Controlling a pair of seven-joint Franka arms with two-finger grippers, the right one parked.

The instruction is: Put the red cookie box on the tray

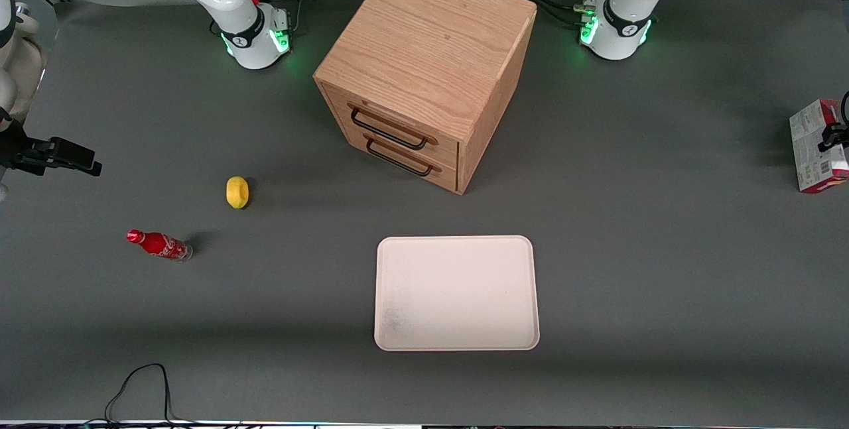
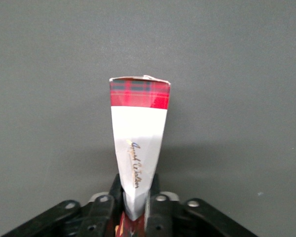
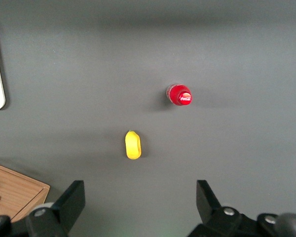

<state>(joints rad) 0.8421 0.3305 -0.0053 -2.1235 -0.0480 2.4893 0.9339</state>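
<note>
The gripper (image 2: 134,210) is holding the red cookie box (image 1: 817,145) at the working arm's end of the table, at the very edge of the front view, where only the black fingers (image 1: 832,135) are showing against the carton. In the wrist view the two fingers (image 2: 102,210) are pressing on either side of the box (image 2: 138,143), which is standing out from the jaws narrow-edge on, its white side panel carrying a line of gold script and ending in a red tartan band with a slightly ragged flap. The box is hanging over bare grey table surface (image 2: 237,74) and is casting a soft shadow there; whether it is touching the surface cannot be told. In the front view its whitish printed face with a barcode is showing, with red along its lower edge. The tray (image 1: 456,344) is lying flat, nearer to the front camera than the wooden drawer cabinet (image 1: 424,64) and well apart from the box, with nothing resting on it. The cabinet is sitting at an angle, its two dark handles (image 1: 388,129) facing the camera side. Toward the parked arm's end, a yellow lemon (image 1: 237,191) and a small red cola bottle (image 1: 159,245) are lying near each other, the bottle nearer to the camera.
</note>
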